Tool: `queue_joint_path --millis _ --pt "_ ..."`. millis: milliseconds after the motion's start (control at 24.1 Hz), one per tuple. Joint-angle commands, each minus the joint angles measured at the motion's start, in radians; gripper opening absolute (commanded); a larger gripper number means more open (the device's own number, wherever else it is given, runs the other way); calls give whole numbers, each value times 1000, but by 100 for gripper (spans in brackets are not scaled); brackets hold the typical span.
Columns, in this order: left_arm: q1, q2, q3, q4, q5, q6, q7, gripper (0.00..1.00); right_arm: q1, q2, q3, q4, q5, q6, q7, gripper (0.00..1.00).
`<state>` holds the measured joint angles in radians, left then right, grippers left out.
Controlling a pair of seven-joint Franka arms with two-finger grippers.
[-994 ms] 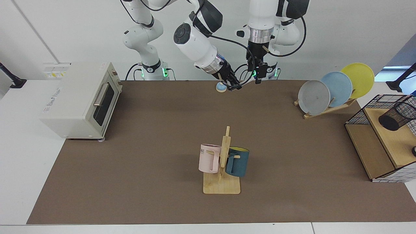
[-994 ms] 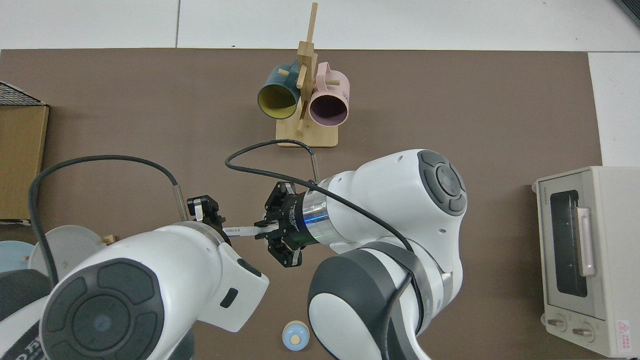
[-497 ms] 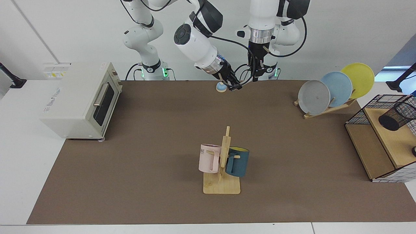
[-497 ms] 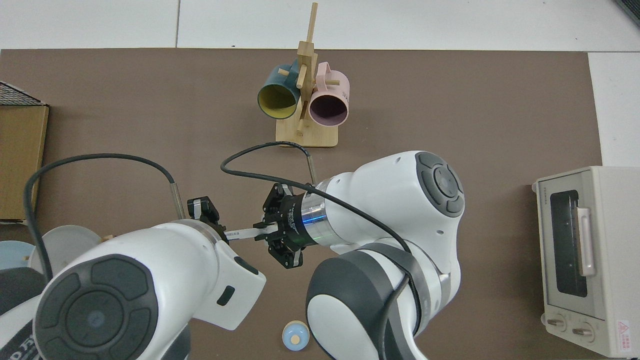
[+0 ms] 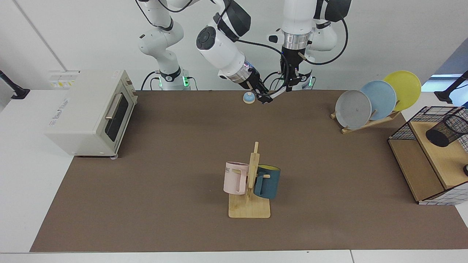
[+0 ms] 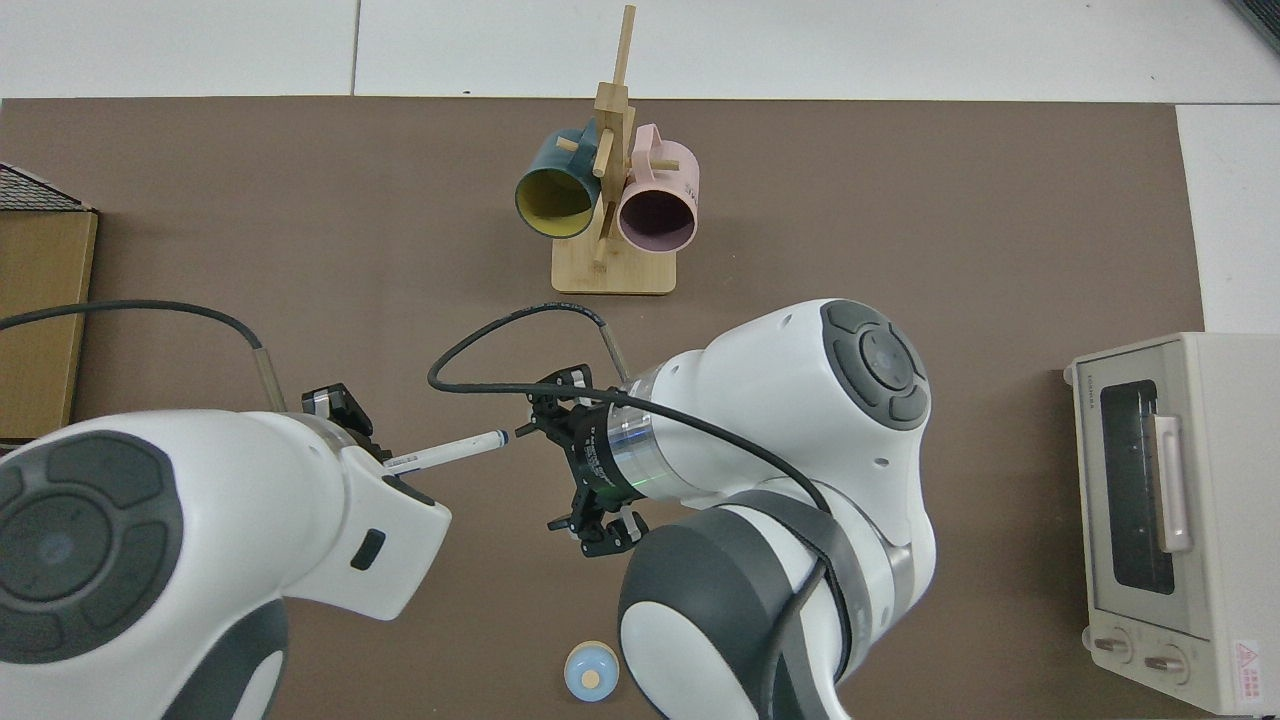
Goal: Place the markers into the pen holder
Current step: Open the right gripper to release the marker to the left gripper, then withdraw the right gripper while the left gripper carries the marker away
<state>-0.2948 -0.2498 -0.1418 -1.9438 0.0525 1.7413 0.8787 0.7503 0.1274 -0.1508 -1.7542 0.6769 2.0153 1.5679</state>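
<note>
Handover at the back of the worktop [image 5: 164, 164] – the left gripper [image 6: 383, 461] is closed on one end of the marker [image 6: 455, 450], whose white barrel juts out level toward 3 o'clock in the top view. The right gripper [image 6: 570, 468] stands wide open just off the marker's blue end and does not appear to touch it.

In the facing view both grippers meet near 12 o'clock, the marker a pale streak between them.

The pen holder [image 5: 446, 130] sits far off at 3 o'clock in the facing view, on the upper wooden shelf of the wire basket [image 5: 400, 128], and nothing can be seen in it. By that reading the task is at its midpoint: the marker is up off the worktop and in the arm nearer the holder, but the carry across and the drop into the cup are not yet done.

Legible writing is scarce – the pink mug [image 5: 234, 182] shows the letters "ME" near its rim. The toaster oven [image 5: 87, 113] carries a printed label on its top, and the marker's barrel bears small print; both are too small to read.
</note>
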Motion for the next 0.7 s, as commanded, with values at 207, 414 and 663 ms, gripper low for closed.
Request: queue_joint_path --millis 207,414,663 --pt "0 0 183 31 23 -117 -4 0 -124 -104 -4 -15 -330 -306 -544 100" --pt "11 4 278 43 174 -134 23 0 -213 -149 -4 -15 -463 -383 -911 100" --pt "25 52 349 68 366 -51 77 0 -380 -196 -6 -11 -536 -380 -1228 100"
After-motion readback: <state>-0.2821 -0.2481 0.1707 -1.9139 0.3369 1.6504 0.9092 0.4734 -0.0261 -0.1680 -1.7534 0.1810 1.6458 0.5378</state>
